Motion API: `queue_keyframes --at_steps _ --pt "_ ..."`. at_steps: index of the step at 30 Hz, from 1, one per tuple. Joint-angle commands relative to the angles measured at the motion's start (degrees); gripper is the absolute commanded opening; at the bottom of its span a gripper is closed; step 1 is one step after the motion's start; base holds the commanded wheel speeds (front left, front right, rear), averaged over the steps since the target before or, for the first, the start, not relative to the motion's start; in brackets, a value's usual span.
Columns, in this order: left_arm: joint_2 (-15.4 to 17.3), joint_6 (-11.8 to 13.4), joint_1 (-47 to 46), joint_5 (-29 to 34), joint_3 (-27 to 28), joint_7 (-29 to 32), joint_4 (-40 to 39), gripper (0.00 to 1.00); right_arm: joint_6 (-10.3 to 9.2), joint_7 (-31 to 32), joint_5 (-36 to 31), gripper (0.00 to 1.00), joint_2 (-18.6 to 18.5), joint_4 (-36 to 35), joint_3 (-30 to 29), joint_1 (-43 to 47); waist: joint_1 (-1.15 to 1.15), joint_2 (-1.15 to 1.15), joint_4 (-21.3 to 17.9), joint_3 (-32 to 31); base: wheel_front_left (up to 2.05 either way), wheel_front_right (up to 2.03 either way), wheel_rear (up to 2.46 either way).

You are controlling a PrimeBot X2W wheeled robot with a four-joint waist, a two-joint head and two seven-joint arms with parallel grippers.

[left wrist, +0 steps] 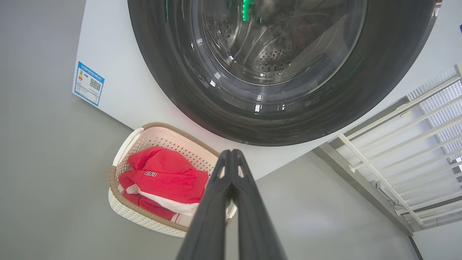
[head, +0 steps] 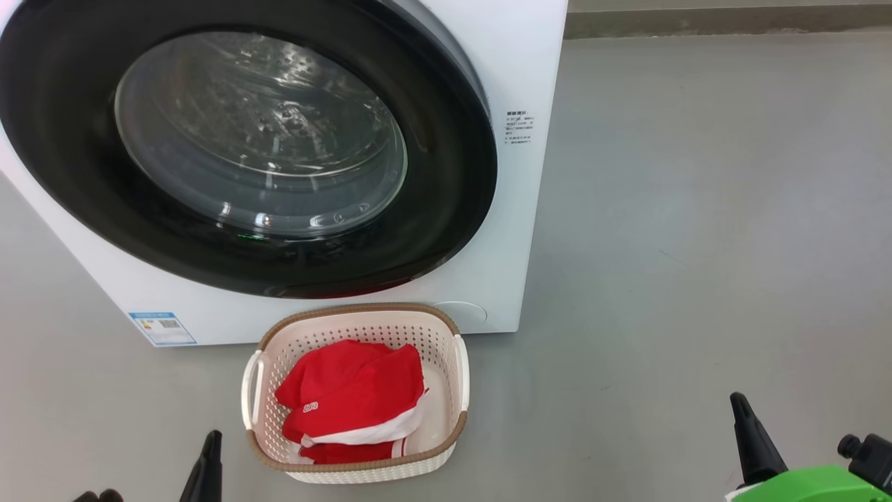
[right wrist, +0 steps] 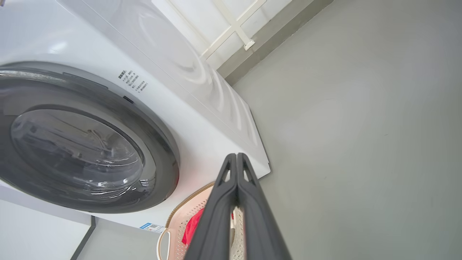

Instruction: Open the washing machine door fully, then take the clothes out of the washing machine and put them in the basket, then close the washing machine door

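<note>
The washing machine [head: 516, 70] is white, and its door [head: 446, 209], black-rimmed with a glass bowl window, lies flat against the front. On the floor right in front stands the cream perforated basket [head: 463, 369] with the red clothes [head: 355, 397] inside, white trim and a small logo showing. My left gripper [head: 211, 439] is shut at the lower left, left of the basket, holding nothing. My right gripper [head: 737, 403] is shut at the lower right over bare floor. The left wrist view shows the door [left wrist: 173, 83], the basket [left wrist: 124, 206], the clothes [left wrist: 166, 177] and the shut left gripper [left wrist: 231, 153]; the right wrist view shows the shut right gripper [right wrist: 236, 156].
Grey floor [head: 697, 244] stretches to the right of the machine. A blue sticker [head: 162, 328] sits low on the machine's front. A white railing [left wrist: 415, 144] stands beside the machine in the left wrist view. A wall skirting [head: 725, 21] runs along the back.
</note>
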Motion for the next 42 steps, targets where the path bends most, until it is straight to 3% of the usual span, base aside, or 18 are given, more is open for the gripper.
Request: queue_keyframes --at_steps 1,42 --pt "0.4 -0.2 -2.7 -1.5 1.4 0.4 -1.7 0.00 -0.02 0.3 1.4 0.00 -0.7 -1.7 0.2 -2.6 0.00 0.00 0.0 0.0 0.00 0.00 0.00" --pt "-0.7 -0.3 -5.0 -24.9 3.2 7.2 -3.1 0.00 -0.04 7.2 24.0 0.00 -0.7 -3.2 -0.9 -6.6 0.00 0.00 0.5 -1.0 0.00 0.00 0.00"
